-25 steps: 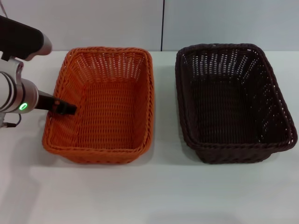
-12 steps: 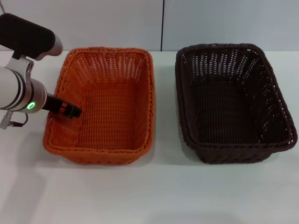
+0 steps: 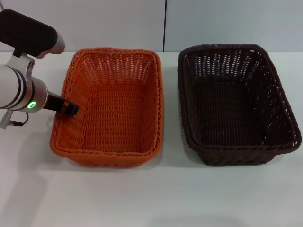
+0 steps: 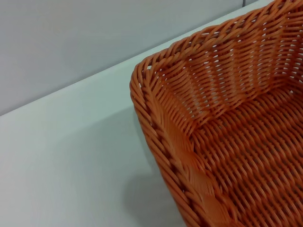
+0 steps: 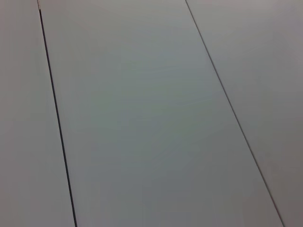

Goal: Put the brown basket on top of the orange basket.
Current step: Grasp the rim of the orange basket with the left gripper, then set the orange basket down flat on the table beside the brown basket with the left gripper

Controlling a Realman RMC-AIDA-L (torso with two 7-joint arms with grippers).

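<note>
two baskets sit side by side on the desk, long axes running away from the robot: orange basket left, brown basket right. left claw is at the orange basket's left rim, its opening impossible to tell; brown one lies well to its right, untouched.

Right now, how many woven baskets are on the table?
2. The orange basket stands on the robot's left, with the left gripper at its left rim. The brown basket stands on the right, untouched.

White table bearing orange basket, brown basket
</note>
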